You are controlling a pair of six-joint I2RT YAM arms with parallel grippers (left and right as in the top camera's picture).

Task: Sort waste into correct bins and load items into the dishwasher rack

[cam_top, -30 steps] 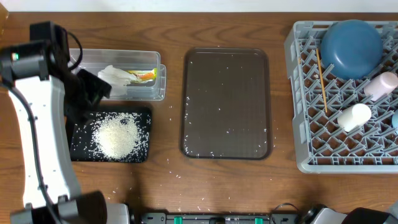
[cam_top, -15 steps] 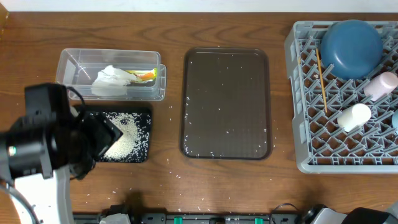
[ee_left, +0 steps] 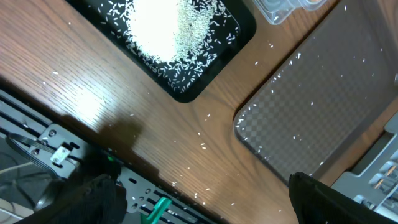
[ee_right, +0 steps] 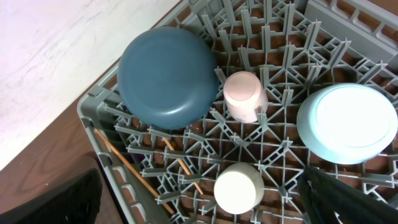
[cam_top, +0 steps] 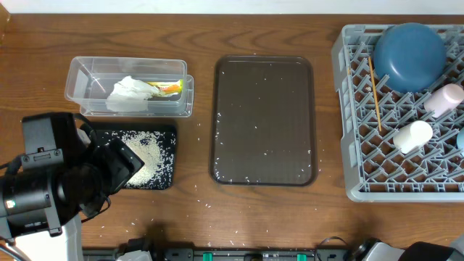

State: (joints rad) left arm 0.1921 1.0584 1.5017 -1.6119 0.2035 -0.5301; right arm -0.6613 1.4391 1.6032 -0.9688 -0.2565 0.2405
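Note:
My left gripper [cam_top: 122,164] hangs open over the near left part of the black bin [cam_top: 168,134], which holds a pile of white rice [cam_top: 147,151]. In the left wrist view its jaws [ee_left: 205,196] are wide apart with nothing between them, above the table's front edge. The clear bin [cam_top: 80,69] holds the crumpled tissue [cam_top: 128,94] and the yellow-orange wrapper [cam_top: 169,88]. The grey dishwasher rack [cam_top: 346,174] carries the dark-blue bowl [ee_right: 166,74], pink cup [ee_right: 244,95], white cup [ee_right: 237,188], light-blue bowl [ee_right: 347,123] and chopsticks [cam_top: 375,94]. My right gripper [ee_right: 199,190] is open above the rack.
The dark brown serving tray [cam_top: 264,119] lies mid-table with rice grains scattered on it. Loose grains also dot the wood [ee_left: 202,146] between it and the black bin. A metal rail [ee_left: 140,190] runs along the table's front edge.
My left arm has drawn back from beside the clear bin toward the table's front left, and its jaws have spread wider. Nothing in the rack has moved.

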